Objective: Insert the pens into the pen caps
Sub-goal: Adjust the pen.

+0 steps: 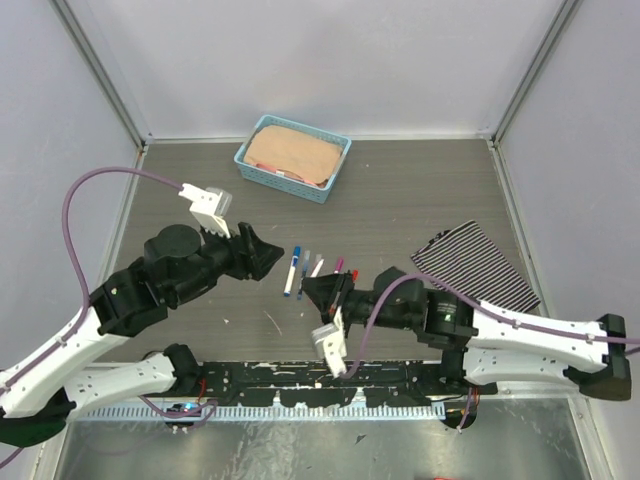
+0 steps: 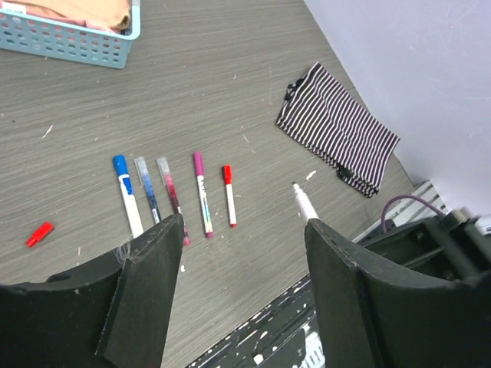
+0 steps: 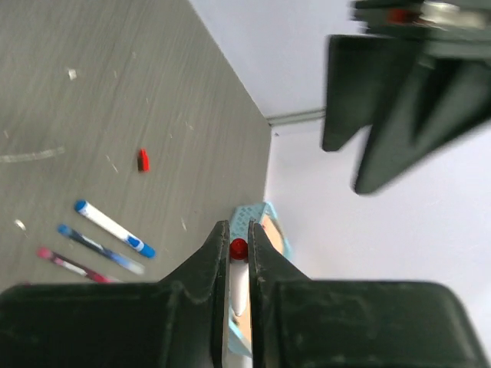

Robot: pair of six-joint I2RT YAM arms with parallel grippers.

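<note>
- Left gripper (image 2: 244, 222) gapes empty above a row of white-barrelled marker pens (image 2: 202, 195).
- Right gripper (image 3: 238, 228) pinches a red-tipped white pen (image 3: 238, 248).
- Small red plastic cap (image 2: 38, 234), blue plastic basket (image 2: 69, 42) and striped cloth (image 2: 337, 130) lie apart.

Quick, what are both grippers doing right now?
Left gripper: open, holding nothing.
Right gripper: shut on a red-tipped pen.
</note>
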